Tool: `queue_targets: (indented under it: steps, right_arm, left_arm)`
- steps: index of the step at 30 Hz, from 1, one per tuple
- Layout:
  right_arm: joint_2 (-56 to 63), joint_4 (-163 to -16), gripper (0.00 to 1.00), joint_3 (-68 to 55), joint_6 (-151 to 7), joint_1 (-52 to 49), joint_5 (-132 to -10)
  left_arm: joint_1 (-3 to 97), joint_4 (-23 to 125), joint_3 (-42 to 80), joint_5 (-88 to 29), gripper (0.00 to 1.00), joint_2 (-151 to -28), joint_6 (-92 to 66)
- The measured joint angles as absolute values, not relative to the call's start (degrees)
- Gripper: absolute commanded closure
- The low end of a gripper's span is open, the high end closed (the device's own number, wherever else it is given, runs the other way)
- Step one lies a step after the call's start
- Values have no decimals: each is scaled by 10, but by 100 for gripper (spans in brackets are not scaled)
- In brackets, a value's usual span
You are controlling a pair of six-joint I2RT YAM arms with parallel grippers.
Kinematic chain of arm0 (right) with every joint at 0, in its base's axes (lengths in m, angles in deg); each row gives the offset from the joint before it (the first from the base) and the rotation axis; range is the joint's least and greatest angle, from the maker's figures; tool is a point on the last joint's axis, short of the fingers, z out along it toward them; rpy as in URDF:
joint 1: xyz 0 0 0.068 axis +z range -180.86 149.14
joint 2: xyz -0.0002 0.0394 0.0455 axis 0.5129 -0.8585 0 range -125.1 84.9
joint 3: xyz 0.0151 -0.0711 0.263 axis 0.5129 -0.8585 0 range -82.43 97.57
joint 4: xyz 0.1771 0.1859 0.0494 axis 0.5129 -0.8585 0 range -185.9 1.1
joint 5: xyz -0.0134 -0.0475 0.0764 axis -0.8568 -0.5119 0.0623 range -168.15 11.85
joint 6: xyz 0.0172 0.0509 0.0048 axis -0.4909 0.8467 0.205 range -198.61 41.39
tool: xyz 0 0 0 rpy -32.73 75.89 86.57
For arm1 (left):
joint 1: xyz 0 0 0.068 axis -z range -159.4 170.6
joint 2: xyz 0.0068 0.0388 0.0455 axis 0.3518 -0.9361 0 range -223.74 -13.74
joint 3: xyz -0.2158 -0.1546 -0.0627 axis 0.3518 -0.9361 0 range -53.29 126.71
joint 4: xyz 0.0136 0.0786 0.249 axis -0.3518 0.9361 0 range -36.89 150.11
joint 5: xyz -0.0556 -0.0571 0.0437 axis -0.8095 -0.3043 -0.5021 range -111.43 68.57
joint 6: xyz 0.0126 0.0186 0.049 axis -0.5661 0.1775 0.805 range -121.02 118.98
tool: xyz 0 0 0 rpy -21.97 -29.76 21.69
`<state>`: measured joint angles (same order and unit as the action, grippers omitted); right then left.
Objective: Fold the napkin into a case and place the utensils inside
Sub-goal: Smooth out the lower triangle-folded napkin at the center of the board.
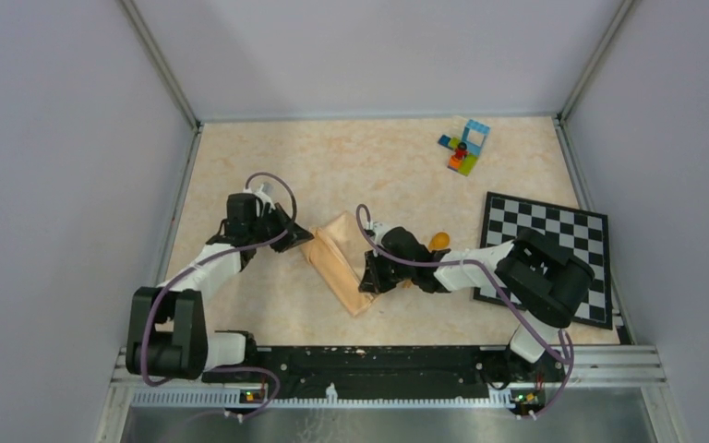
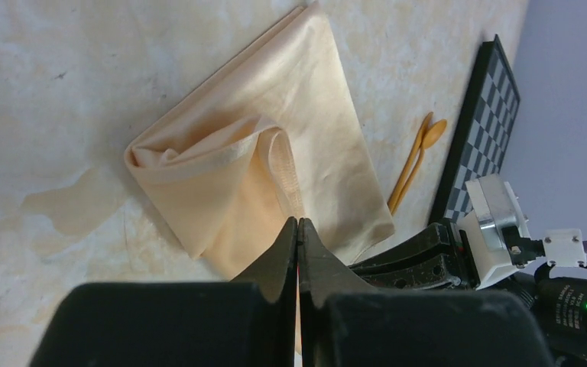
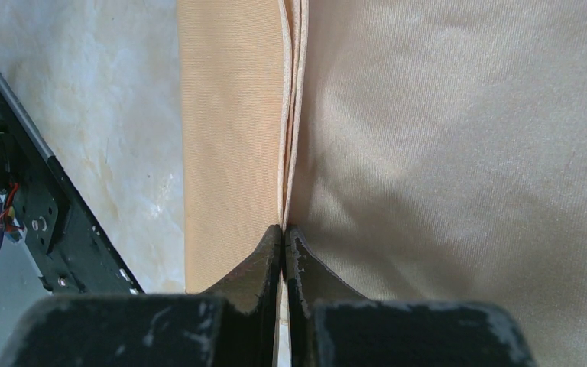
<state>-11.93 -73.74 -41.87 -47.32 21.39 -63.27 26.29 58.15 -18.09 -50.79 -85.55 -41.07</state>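
Napkin [image 1: 334,257] lies folded, its hem pinched by right gripper [image 3: 283,228].

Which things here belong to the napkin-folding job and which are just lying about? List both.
For the job:
napkin, partly folded
orange utensils, lying beside it

Just lying about:
toy bricks, at the far side
checkered board, on the right

Table [image 1: 332,157]: beige marbled top, enclosed by plain grey walls [image 1: 55,138] on three sides. Black-and-white checkered board [image 1: 554,221] lies flat near the right edge, slightly skewed. Cluster of multicoloured toy bricks [image 1: 464,146] sits toward the far right corner, apart from the board. Metal rail [image 1: 609,355] runs along the near edge.
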Motion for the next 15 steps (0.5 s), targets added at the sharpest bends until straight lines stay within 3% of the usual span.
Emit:
queue_targets:
  steps: [7, 15]
  right_arm:
    - [-119, -738, 100, -419, -473, 211, -627]
    - [-119, -740, 98, -417, -475, 210, -619]
  left_arm:
    - [232, 432, -213, -617, 100, -944, -405]
    - [228, 342, -217, -652, 100, -1014, -408]
